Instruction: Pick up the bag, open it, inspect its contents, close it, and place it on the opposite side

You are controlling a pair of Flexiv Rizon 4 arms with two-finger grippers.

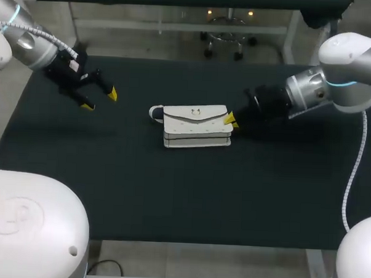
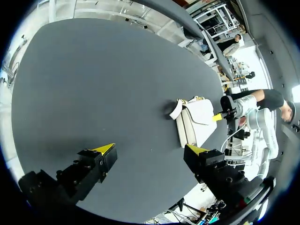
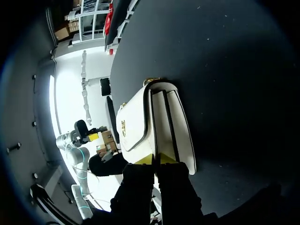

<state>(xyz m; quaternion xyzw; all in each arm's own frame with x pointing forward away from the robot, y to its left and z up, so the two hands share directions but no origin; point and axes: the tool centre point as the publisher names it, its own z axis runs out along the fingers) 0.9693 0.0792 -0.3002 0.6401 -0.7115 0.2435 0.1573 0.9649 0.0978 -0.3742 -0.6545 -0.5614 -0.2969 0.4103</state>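
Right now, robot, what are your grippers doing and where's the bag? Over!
Left gripper open, empty, away from bag. Right gripper at bag's end, grip unclear. Bag closed, flat on table. Nothing in the way.

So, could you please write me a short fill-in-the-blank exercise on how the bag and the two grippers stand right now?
1. The bag on the black table is ____ in colour.
2. The left gripper hangs well clear of the bag, its jaws ____.
3. The right gripper is against one ____ of the bag, not its top.
4. The bag's flap lies ____.

Missing words: white; open; end; closed
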